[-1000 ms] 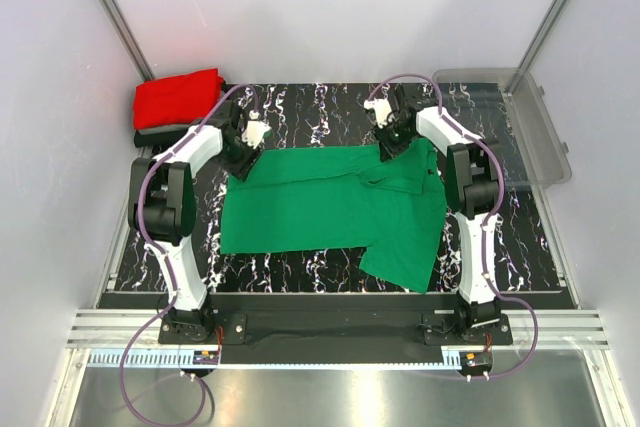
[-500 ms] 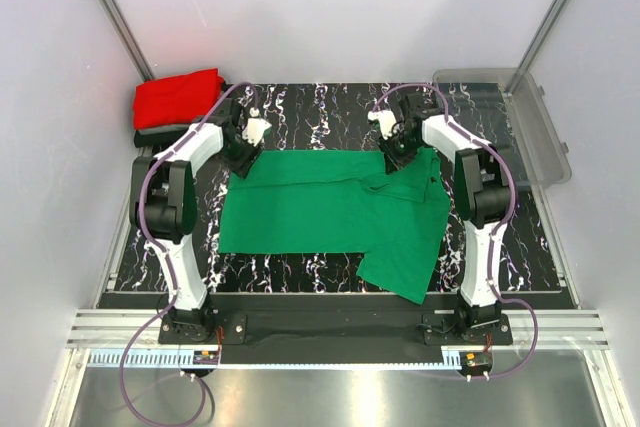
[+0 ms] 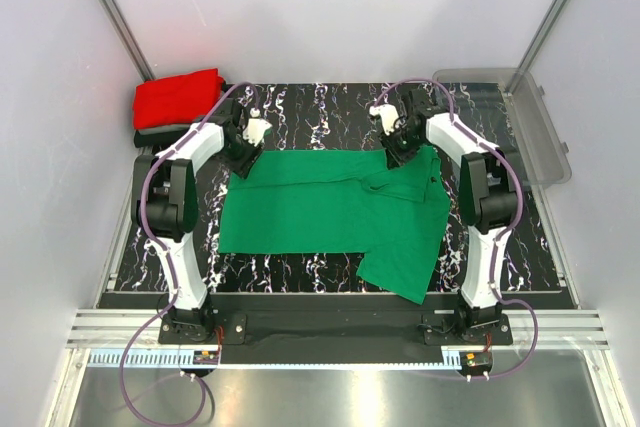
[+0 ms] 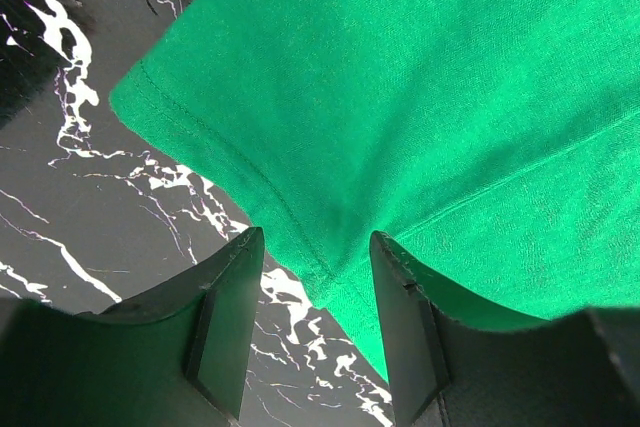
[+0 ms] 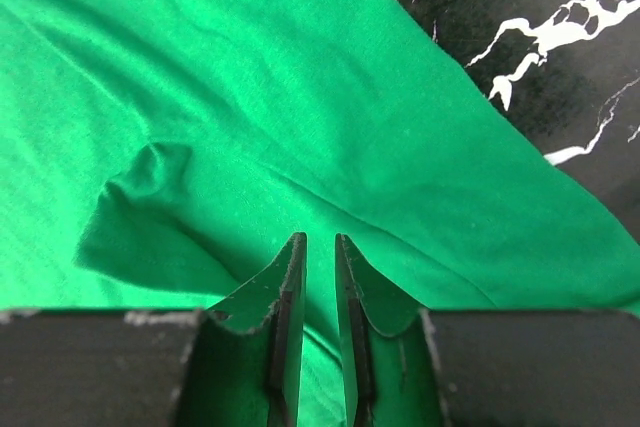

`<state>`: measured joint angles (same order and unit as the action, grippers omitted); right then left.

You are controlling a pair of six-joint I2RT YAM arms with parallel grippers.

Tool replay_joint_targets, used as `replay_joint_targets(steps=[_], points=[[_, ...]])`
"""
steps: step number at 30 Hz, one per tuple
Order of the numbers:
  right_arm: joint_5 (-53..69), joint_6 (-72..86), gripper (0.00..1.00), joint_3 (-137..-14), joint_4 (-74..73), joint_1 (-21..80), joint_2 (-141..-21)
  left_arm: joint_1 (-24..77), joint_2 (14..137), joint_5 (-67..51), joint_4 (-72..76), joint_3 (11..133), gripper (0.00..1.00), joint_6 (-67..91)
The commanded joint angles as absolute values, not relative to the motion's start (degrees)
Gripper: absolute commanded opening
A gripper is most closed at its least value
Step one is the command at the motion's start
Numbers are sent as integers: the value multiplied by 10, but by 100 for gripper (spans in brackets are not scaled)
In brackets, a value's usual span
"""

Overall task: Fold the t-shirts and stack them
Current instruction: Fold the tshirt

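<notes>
A bright green t-shirt [image 3: 320, 202] lies spread on the black marble table [image 3: 320, 107], its right part folded over and a flap hanging toward the near edge. My left gripper [image 3: 245, 152] is open at the shirt's far left corner; in the left wrist view [image 4: 316, 237] the jaws straddle the hemmed edge of the cloth [image 4: 420, 77] without pinching it. My right gripper [image 3: 398, 152] is over the shirt's far right part; in the right wrist view [image 5: 319, 239] the jaws stand a narrow gap apart above the cloth [image 5: 300, 97], holding nothing. A folded red t-shirt [image 3: 178, 97] rests on a dark one [image 3: 150, 135] at the far left.
A clear plastic bin [image 3: 545, 117] stands at the far right corner, partly off the table. Sloped white walls close in both sides. Bare marble shows beyond the shirt and along its near left side.
The right gripper moved slightly right and the shirt's far right part is still wrinkled; the near right flap slid a little toward the front edge. The left gripper has hardly moved.
</notes>
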<state>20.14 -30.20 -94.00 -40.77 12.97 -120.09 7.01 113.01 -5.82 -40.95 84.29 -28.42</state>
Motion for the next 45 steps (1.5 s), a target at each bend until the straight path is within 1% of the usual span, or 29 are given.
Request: replay_joint_targets(steps=[1, 7, 16, 19, 21, 22, 25, 28, 34, 35, 39, 45], points=[[209, -306, 24, -915, -417, 131, -1158, 69, 1131, -69, -403, 867, 51, -279], [210, -304, 25, -862, -417, 132, -1135, 68, 1132, -69, -402, 869, 52, -280], [199, -304, 24, -828, -418, 141, -1113, 67, 1122, -76, -398, 853, 52, -283], [181, -309, 25, -789, -438, 185, -1068, 65, 1121, -78, -394, 852, 52, -286], [171, -327, 25, -761, -453, 218, -1013, 63, 1121, -79, -388, 851, 52, -287], [172, -328, 25, -739, -459, 250, -995, 62, 1122, -78, -388, 851, 52, -287], [191, -309, 25, -716, -471, 265, -962, 62, 1125, -79, -385, 855, 52, -288], [157, -313, 23, -724, -455, 251, -985, 62, 1125, -75, -387, 864, 52, -291], [149, -308, 22, -830, -433, 173, -1047, 62, 1129, -59, -400, 882, 53, -292], [148, -307, 22, -841, -426, 149, -1066, 62, 1135, -54, -404, 885, 53, -291], [141, -308, 22, -881, -410, 113, -1108, 62, 1154, -44, -410, 899, 53, -291], [131, -312, 22, -894, -392, 103, -1149, 62, 1209, -31, -438, 946, 52, -291]])
